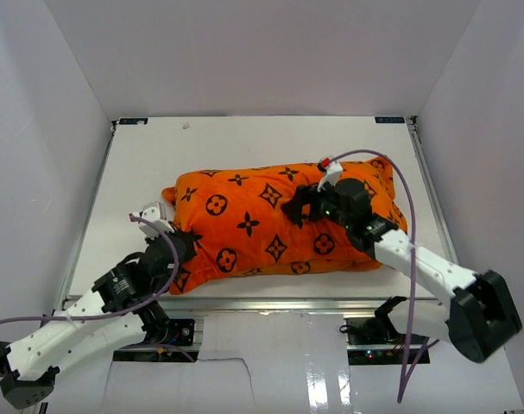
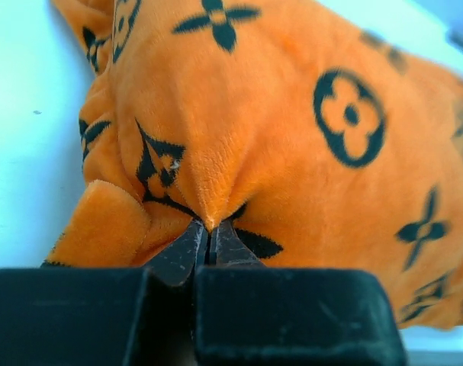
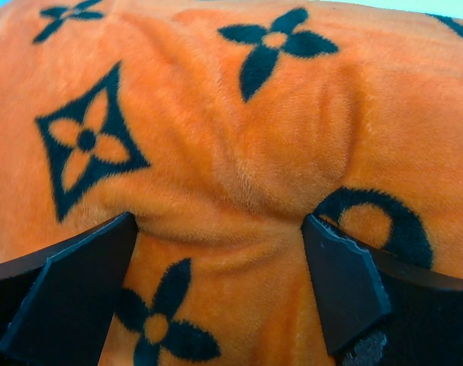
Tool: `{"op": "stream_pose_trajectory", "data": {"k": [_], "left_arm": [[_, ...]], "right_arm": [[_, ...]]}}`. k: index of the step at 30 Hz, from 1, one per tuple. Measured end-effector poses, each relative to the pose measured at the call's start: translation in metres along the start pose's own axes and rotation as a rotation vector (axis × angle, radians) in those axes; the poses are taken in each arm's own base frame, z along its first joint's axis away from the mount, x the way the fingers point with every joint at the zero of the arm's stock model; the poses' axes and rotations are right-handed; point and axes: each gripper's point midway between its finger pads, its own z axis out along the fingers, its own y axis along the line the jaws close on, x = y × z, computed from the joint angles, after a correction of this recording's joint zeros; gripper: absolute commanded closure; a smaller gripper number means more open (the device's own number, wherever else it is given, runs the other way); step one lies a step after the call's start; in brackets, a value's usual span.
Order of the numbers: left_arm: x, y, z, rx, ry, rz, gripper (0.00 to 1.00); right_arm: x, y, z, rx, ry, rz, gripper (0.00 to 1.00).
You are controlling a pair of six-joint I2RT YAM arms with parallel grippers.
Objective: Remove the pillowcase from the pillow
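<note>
The plump orange plush pillowcase (image 1: 244, 228) lies on the white desk (image 1: 141, 164), wholly hiding the pillow. At its left end the left pincer (image 2: 210, 242) is clamped tight on a tented pinch of its fabric. On its right half the right pincer (image 3: 220, 229), spread wide, presses in and grips nothing.

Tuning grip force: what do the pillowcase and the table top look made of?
Pillowcase: soft plush fabric, matte, with a short fuzzy nap; it puckers to a point where the left gripper pinches it. Table: smooth white hard-looking sheet, perhaps laminate or painted board; cannot tell which.
</note>
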Motion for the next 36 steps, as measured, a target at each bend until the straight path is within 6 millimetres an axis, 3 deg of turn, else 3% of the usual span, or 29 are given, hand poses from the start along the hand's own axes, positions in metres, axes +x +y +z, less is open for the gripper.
{"op": "stream_pose_trajectory", "data": {"k": [3, 6, 7, 8, 10, 12, 15, 19, 23, 26, 30, 36], "left_arm": [[0.022, 0.019, 0.017, -0.086, 0.008, 0.067, 0.80], [0.024, 0.020, 0.030, -0.164, 0.006, 0.138, 0.64], [0.020, 0.015, 0.032, -0.173, 0.005, 0.153, 0.53], [0.014, 0.009, 0.032, -0.173, 0.000, 0.161, 0.35], [-0.002, -0.006, 0.031, -0.151, -0.026, 0.143, 0.22], [-0.023, -0.022, 0.025, -0.115, -0.061, 0.098, 0.14], [-0.046, -0.039, 0.017, -0.073, -0.093, 0.049, 0.07], [-0.054, -0.054, 0.009, -0.009, -0.075, 0.024, 0.06], [-0.032, -0.054, 0.015, 0.005, -0.007, 0.060, 0.04], [0.000, -0.040, 0.026, -0.039, 0.064, 0.127, 0.04], [0.035, -0.022, 0.039, -0.111, 0.154, 0.222, 0.04], [0.050, -0.014, 0.046, -0.144, 0.180, 0.237, 0.06]], "right_arm": [[-0.015, 0.005, 0.040, -0.009, 0.021, -0.014, 0.05], [-0.039, 0.009, 0.071, -0.004, 0.024, -0.038, 0.06], [-0.045, 0.010, 0.076, 0.002, 0.024, -0.041, 0.06], [-0.051, 0.010, 0.079, 0.013, 0.024, -0.041, 0.07], [-0.061, 0.007, 0.077, 0.055, 0.025, -0.039, 0.08], [-0.069, 0.004, 0.067, 0.105, 0.015, -0.032, 0.09], [-0.079, -0.004, 0.036, 0.187, -0.012, -0.007, 0.10], [-0.101, -0.037, -0.012, 0.313, -0.123, 0.060, 0.10], [-0.094, -0.115, -0.054, 0.512, -0.178, 0.188, 0.10], [-0.065, -0.160, -0.076, 0.641, -0.145, 0.275, 0.10], [-0.040, -0.176, -0.094, 0.697, -0.135, 0.348, 0.10], [-0.020, -0.196, -0.107, 0.746, -0.189, 0.437, 0.09]]}}
